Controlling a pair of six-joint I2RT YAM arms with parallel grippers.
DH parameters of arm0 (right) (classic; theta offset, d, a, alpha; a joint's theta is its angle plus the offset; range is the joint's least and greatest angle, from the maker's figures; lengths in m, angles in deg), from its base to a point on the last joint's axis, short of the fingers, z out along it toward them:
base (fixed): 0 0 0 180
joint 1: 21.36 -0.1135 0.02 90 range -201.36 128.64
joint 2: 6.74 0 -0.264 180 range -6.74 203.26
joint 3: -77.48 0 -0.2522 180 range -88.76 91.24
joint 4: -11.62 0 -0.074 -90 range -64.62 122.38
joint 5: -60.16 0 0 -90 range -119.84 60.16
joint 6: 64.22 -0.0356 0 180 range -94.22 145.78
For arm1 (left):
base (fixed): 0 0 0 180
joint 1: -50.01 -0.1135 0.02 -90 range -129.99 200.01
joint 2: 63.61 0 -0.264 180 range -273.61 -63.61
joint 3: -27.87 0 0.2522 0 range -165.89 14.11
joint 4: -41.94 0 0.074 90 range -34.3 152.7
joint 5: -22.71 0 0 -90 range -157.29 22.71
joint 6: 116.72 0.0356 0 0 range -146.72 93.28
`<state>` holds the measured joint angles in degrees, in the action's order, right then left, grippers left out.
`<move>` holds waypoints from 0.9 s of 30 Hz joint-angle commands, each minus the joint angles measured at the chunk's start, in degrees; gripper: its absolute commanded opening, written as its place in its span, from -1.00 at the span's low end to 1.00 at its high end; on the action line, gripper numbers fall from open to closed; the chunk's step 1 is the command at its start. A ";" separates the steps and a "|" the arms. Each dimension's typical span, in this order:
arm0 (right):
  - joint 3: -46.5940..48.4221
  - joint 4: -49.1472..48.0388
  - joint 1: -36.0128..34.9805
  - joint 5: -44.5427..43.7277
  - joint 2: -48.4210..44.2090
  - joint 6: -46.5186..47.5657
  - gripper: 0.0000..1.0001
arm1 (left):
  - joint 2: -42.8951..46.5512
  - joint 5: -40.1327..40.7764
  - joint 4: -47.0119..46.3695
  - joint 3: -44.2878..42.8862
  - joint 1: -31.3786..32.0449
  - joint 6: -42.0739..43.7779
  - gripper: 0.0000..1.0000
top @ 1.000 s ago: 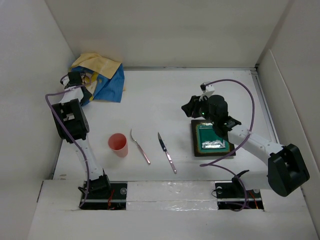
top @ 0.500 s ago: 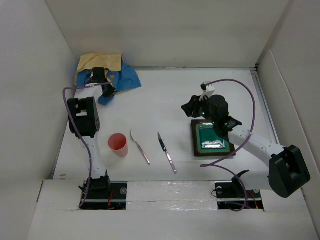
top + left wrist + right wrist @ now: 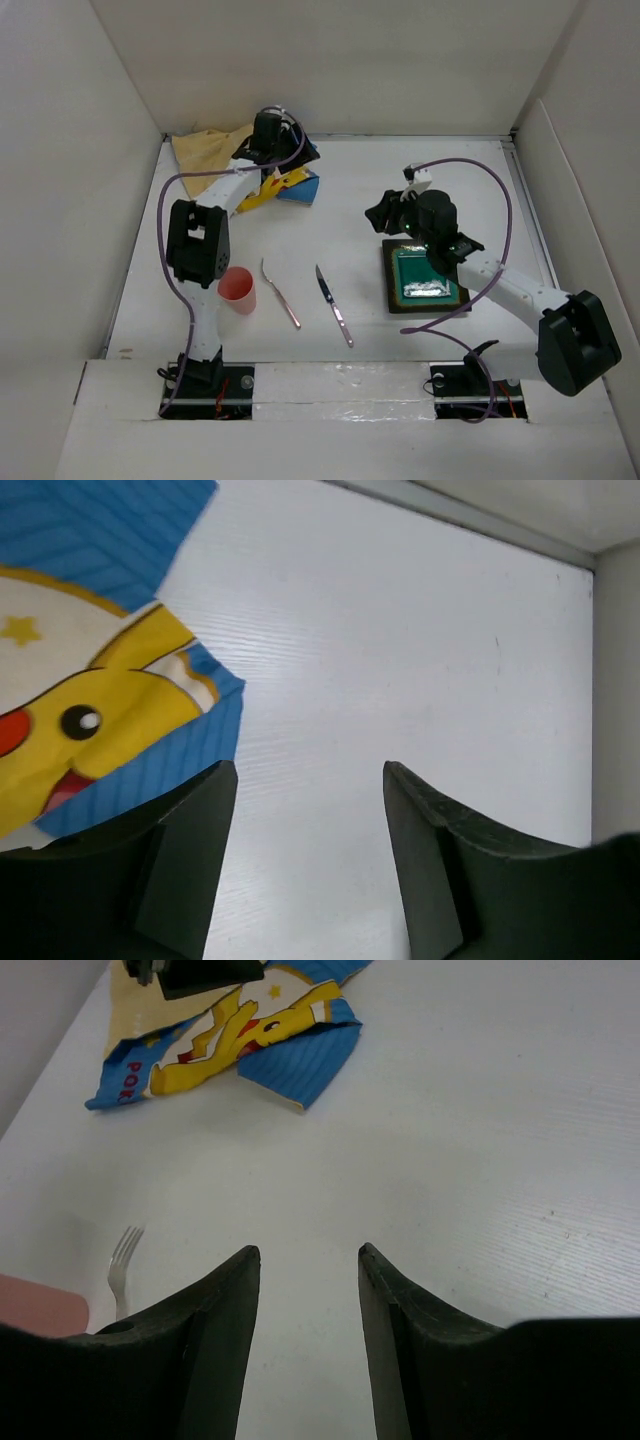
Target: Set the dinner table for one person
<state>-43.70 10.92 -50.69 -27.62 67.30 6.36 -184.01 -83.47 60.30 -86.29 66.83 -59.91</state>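
The left gripper [image 3: 310,780] hangs over the far side of the white dinner table [image 3: 350,190], which lies beneath everything. Its fingers are apart and the crumpled blue placemat [image 3: 285,180] sits beside 1 finger, probably for spreading. The right gripper [image 3: 308,1260] waits parted and empty by the green tray [image 3: 393,285]. Since 0.5 s ago, the left arm and placemat have shifted right, out of the corner.

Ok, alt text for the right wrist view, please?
The right gripper, dark fingers apart, hangs over the white dinner table. A crumpled blue and yellow cartoon-print cloth placemat lies upper left; a metal fork pokes in lower left.
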 commanded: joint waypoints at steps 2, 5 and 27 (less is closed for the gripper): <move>2.84 -0.57 -0.30 -1.69 0.93 0.87 0.02 | 13.59 12.46 -0.64 8.17 -2.22 -0.19 0.13; 2.84 -0.57 -0.30 -1.87 1.19 0.96 -0.09 | 23.87 21.80 -5.99 23.64 -6.86 -4.85 0.08; 4.16 -2.24 -0.30 2.26 7.78 1.31 -0.22 | 21.61 25.94 -3.37 43.53 -24.64 -24.02 -0.12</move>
<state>-42.61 11.42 -50.71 -26.07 74.86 6.79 -162.11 -58.89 55.76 -41.44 42.13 -81.66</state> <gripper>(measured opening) 0.390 0.437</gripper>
